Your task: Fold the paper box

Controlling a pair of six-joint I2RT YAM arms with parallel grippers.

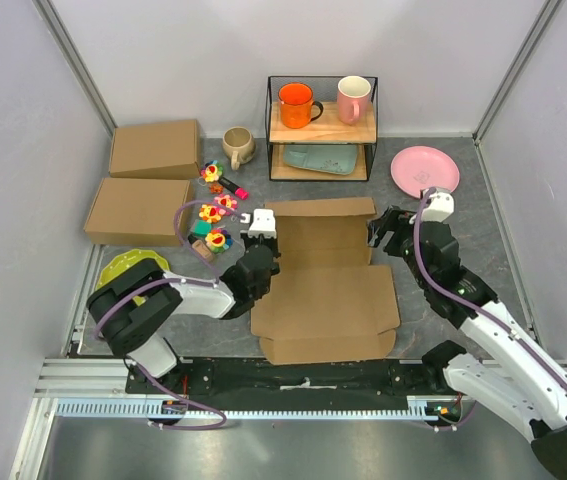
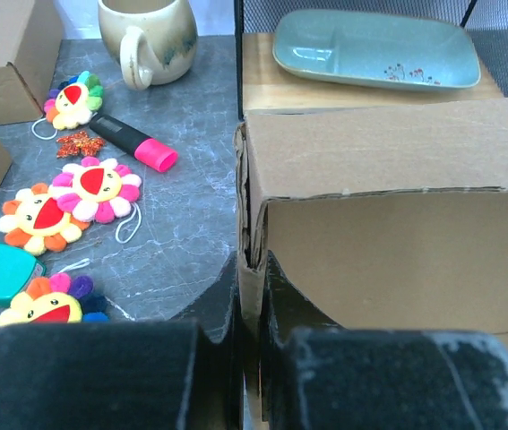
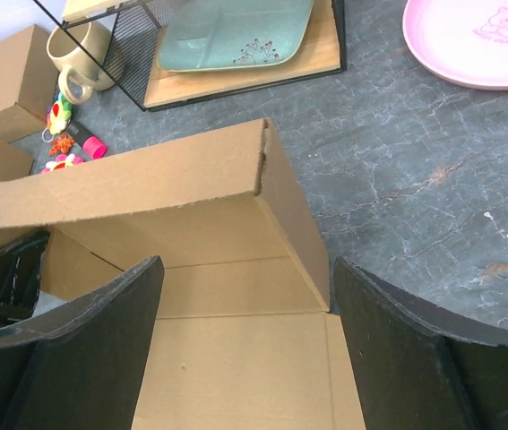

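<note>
Top external view: the paper box point(image 1: 328, 300) is seen half-folded at the middle of the counter point(image 1: 443, 205), just in front of a wire rack point(image 1: 321, 128). Its rear wall and both side walls are raised, and its front panel is laid flat toward the arm bases.

The left fingers point(image 1: 265, 243) are set at the box's rear left corner. In the left wrist view these fingers point(image 2: 101, 376) are shown pressed together on the near edge of the upright left wall, so the cardboard point(image 2: 397, 251) is pinched between them.

The right fingers point(image 1: 388, 225) are held at the rear right corner. In the right wrist view they point(image 3: 92, 349) are spread wide, and the right side wall of the box point(image 3: 236, 349) is framed between them (no contact with either finger can be made out).

An orange mug point(image 1: 296, 104) and a pink mug point(image 1: 353, 98) are carried on the rack's top shelf, and a teal dish point(image 1: 321, 158) on the lower one. A pink plate point(image 1: 424, 170) is placed right of the rack. Left of the paper box, a beige mug point(image 1: 237, 146), flower toys point(image 1: 215, 210) and a pink marker point(image 2: 133, 141) are scattered, with two flat brown boxes point(image 1: 138, 210) beyond them.
</note>
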